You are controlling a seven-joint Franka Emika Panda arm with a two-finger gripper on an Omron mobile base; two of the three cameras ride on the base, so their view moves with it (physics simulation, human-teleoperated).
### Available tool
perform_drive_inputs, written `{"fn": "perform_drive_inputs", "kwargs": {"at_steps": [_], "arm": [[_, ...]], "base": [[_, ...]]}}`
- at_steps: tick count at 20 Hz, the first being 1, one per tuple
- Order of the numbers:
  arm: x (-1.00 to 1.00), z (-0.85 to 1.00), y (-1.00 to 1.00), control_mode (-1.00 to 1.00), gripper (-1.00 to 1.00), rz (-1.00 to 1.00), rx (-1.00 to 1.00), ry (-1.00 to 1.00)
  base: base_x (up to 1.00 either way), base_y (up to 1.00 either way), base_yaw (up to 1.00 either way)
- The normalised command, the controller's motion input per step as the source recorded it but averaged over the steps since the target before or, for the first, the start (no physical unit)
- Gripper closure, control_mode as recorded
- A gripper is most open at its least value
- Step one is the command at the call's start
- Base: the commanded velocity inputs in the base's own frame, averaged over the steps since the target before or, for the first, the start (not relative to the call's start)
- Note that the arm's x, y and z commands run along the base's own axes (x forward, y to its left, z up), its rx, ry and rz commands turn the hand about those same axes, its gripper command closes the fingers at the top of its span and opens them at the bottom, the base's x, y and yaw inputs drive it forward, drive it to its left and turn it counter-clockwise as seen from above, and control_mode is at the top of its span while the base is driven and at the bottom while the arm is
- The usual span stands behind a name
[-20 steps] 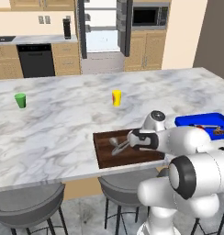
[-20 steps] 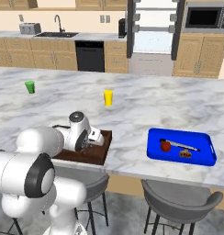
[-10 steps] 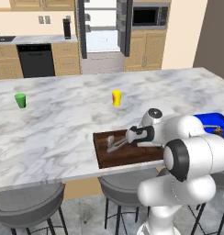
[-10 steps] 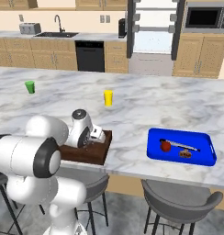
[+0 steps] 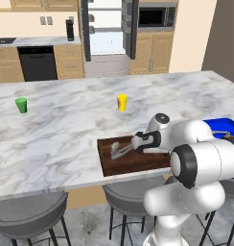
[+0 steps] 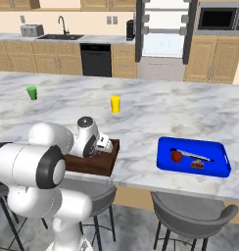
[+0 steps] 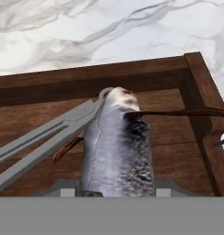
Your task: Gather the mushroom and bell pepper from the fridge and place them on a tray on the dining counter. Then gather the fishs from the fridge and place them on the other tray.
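the fish sits inside the brown wooden tray near the front edge of the marble counter, with the gripper right over it. honestly can't tell if the gripper is clamped on the fish or let go. the blue tray is off to the side with the red pepper and mushroom in it.
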Motion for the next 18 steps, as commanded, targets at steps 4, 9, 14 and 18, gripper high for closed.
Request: {"fn": "perform_drive_inputs", "kwargs": {"at_steps": [4,9,14,18], "arm": [[0.00,0.01,0.00,-1.00,-1.00,0.00,0.00,0.01],[0.00,0.31,0.00,-1.00,-1.00,0.00,0.00,0.00],[-0.17,0.47,0.00,-1.00,-1.00,0.00,0.00,0.00],[-0.26,0.55,0.07,-1.00,-1.00,0.00,0.00,0.00]], "base": [[0.00,0.00,0.00],[0.00,0.00,0.00],[0.00,0.00,0.00],[0.00,0.00,0.00]]}}
